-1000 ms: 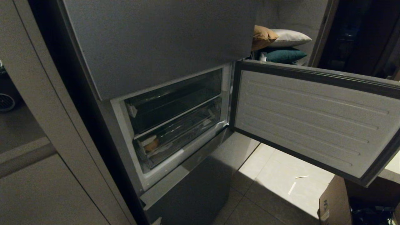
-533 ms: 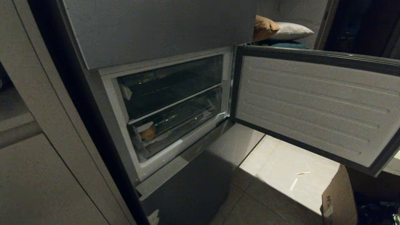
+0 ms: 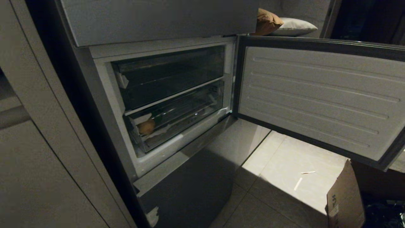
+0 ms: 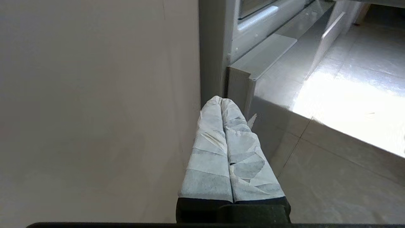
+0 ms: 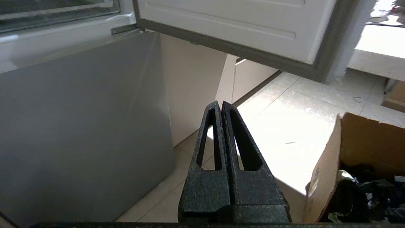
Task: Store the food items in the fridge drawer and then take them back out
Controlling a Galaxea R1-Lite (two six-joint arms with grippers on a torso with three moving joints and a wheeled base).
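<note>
Potato (image 3: 146, 127) sits at left end of lower fridge drawer (image 3: 177, 120), drawer pushed in, door (image 3: 316, 98) open | left gripper (image 4: 221, 100) and right gripper (image 5: 220, 104) low near floor, jaws clenched, empty | we judge retrieval pending | next: pull drawer out.

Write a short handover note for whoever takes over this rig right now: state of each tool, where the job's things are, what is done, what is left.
Left tool: shut, empty, low beside the fridge's lower corner.
Right tool: shut, empty, low over the floor by the cardboard box.
Fridge door: swung open.
Potato: inside the lower fridge drawer, at its left end; drawer pushed in.
Done: food stored.
Left: pull the drawer out and take the potato back out.
</note>
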